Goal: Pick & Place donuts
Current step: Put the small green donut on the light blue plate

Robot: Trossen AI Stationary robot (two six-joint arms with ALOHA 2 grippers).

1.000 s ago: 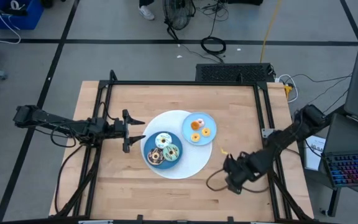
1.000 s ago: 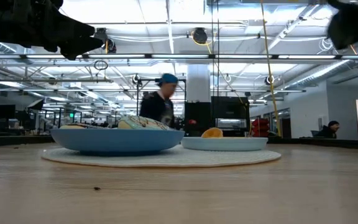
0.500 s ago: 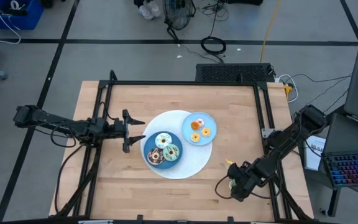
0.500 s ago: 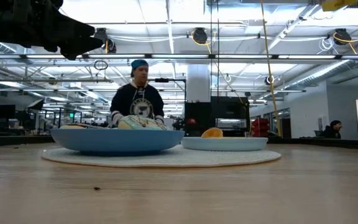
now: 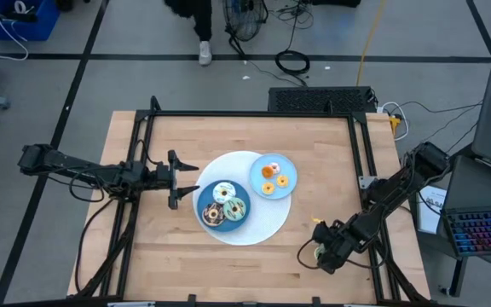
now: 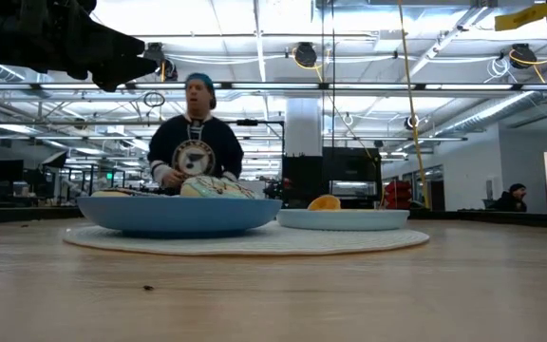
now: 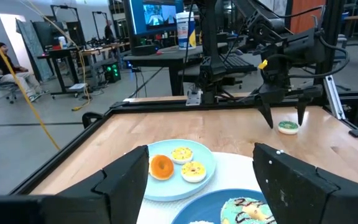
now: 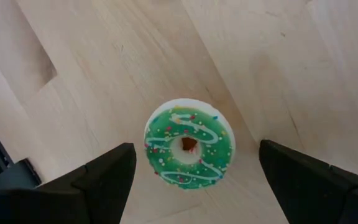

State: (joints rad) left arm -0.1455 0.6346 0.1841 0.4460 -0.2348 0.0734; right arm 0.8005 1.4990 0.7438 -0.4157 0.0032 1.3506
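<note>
Right claw (image 8: 188,186): hung above the desk near its right front corner, pointed down, fingers spread wide and empty; the right wrist view showed a dark finger on each side of the green donut without touching it.
Green donut (image 8: 189,144): lay flat on the bare wood between the right claw's fingers, green icing with white lines and coloured sprinkles, well apart from the mat; in the left wrist view it showed as a small green disc (image 7: 288,127) under that claw.
Left claw (image 5: 186,178): held level above the desk at the left edge of the white mat, fingers parted, gripping nothing.
Desk (image 5: 245,136): light wood, framed by black rails.
White mat (image 5: 267,220): round, near the desk's middle, carrying both plates.
Large blue plate (image 5: 204,201): on the mat's near-left part, just beside the left claw.
Donuts on the large plate: a white-iced donut (image 5: 223,193), a chocolate-brown donut (image 5: 212,215) and a pale green donut (image 5: 235,208), lying close together.
Small blue plate (image 5: 285,165): on the mat's far-right part, touching or nearly touching the large plate.
Tiny donuts on the small plate: an orange one, a pink-and-white one and two yellow ones (image 7: 181,154), side by side.
Person (image 6: 196,142): stood beyond the desk's far side, seen in the low view behind the large plate, in a dark top and a blue cap.
</note>
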